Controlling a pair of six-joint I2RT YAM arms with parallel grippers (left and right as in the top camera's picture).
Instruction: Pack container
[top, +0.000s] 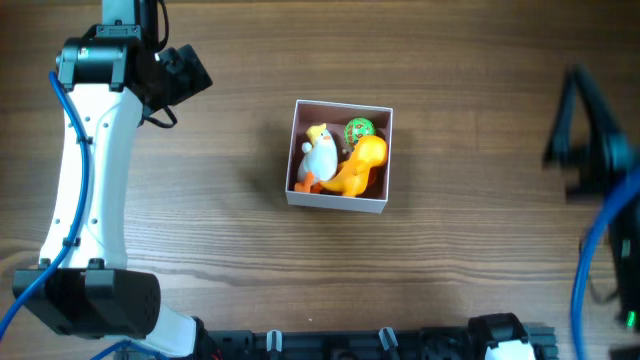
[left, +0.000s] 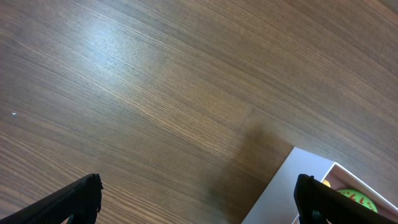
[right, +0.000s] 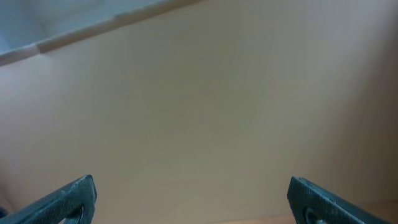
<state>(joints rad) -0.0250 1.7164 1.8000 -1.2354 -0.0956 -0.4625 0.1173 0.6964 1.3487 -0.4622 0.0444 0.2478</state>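
The left arm (top: 85, 170) rises from its base at the near-left corner of the wooden table (top: 470, 260) and runs as a long white link toward the far side, then bends at a black joint so that its wrist points to the right, toward the middle of the table. The left gripper (left: 199, 202) hangs above bare wood with its jaws spread wide and nothing between them; in its wrist view the two black fingertips (left: 78, 196) sit at the lower corners, and the right-hand one overlaps the edge of the box in the picture without touching it. The right arm (top: 600, 150) shows only as a dark, blurred shape at the right edge of the overhead view, well apart from the box. The right gripper (right: 196, 199) is also wide open and empty, and its camera faces a plain beige surface that is too blurred to read. The container (top: 336, 203) sits near the centre of the table, turned slightly out of square with the table edges, its thin white walls upright and a strip of dusty-pink floor visible along the far side. Four toys lie inside it: a white bird (top: 321, 155) with a white head and orange feet on the left, a small yellow toy behind it, a green patterned ball (top: 359, 130) in the far right corner, and an orange-yellow duck (top: 362, 168) along the near right, pressed against the bird and just below the ball.
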